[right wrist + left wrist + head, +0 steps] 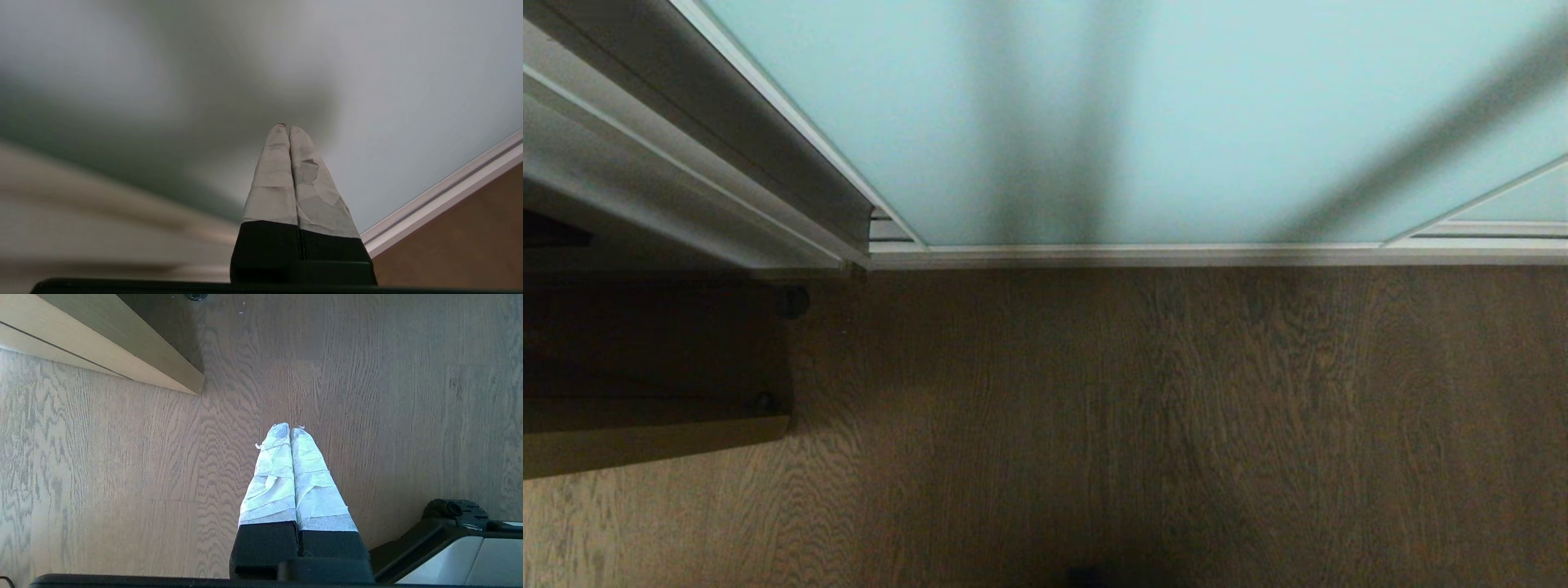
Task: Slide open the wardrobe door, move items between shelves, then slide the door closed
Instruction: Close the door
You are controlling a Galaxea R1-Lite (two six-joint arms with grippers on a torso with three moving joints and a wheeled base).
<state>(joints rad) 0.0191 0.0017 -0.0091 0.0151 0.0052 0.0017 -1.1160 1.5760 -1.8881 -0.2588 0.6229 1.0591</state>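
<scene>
The right claw [289, 130] is pinched shut and empty, its taped tips aimed at the frosted door [1160, 114], which stands on its track [1217, 255]. The left claw [291, 430], also shut, hangs over the wood floor [408, 396].

Dim head view, shadows streaking the sliding wardrobe door [1176, 122]; right wrist view motion-blurred.
</scene>
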